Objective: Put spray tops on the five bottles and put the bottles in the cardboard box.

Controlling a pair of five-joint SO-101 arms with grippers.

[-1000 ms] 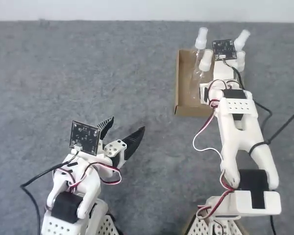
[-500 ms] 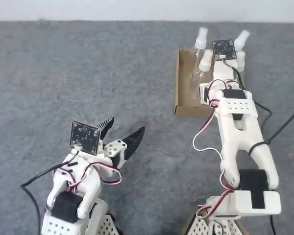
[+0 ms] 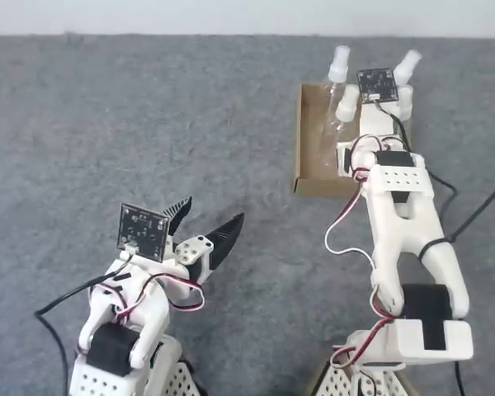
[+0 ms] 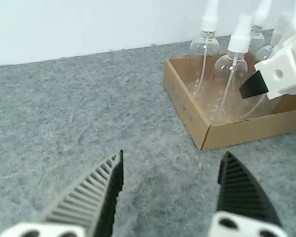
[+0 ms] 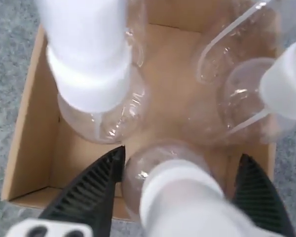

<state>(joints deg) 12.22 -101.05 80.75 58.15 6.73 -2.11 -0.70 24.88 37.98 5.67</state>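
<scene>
The cardboard box [image 3: 308,140] lies at the far right of the grey table, with several clear bottles in it, each with a white spray top [image 3: 340,63]. My right gripper [image 5: 181,155] hangs over the box's near end, open. One bottle [image 5: 180,195] stands between its fingers [image 5: 89,192] with small gaps on both sides. Four more bottles [image 5: 91,64] [image 5: 281,86] stand beyond it. My left gripper [image 3: 213,210] is open and empty, high over the mat at the near left, well away from the box [image 4: 227,133].
The mat is grey felt with a white wall along its far edge. The right arm [image 3: 400,214] stretches from the near right up to the box, with wires looping beside it. Open mat lies between the left gripper [image 4: 172,157] and the box.
</scene>
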